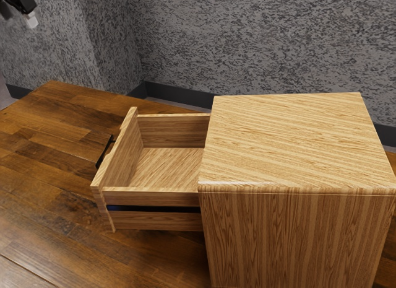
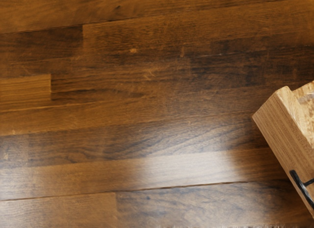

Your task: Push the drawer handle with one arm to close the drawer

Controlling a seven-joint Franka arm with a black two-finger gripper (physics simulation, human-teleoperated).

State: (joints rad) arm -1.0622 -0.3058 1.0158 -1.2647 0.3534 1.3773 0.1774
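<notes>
1. Currently, the gripper [image 1: 30, 18] is at the upper corner of the exterior view's left, raised above the level of the wood-plank tabletop [image 1: 52, 145]. Jaw state: cannot be determined from the pictures.
2. The wooden drawer [image 1: 151, 198] is extended from the wooden cabinet [image 1: 288, 142]. Relative to the jaws, it is lower down and toward the exterior view's right, well apart from them.
3. The black bar handle [image 1: 104, 152] is mounted on the outer face of the drawer front panel [image 1: 127, 144]. That face is turned toward the exterior view's left. The handle is lower than the jaws and well apart from them, with no contact.
4. The cabinet body is farther from the jaws than the handle and the front panel. Its flat top and one vertical-grained side are exposed.
5. A dark strip [image 1: 154, 209] runs lengthwise along the drawer's near side, below the upper rim.
6. The wrist view, taken from above, shows planks under the hand, a bright reflection [image 2: 196, 164] on them, and part of the front panel with a section of the handle, off to one side of the jaws.
7. A mottled gray wall [image 1: 266, 43] with a dark baseboard [image 1: 185, 97] stands behind the cabinet.
</notes>
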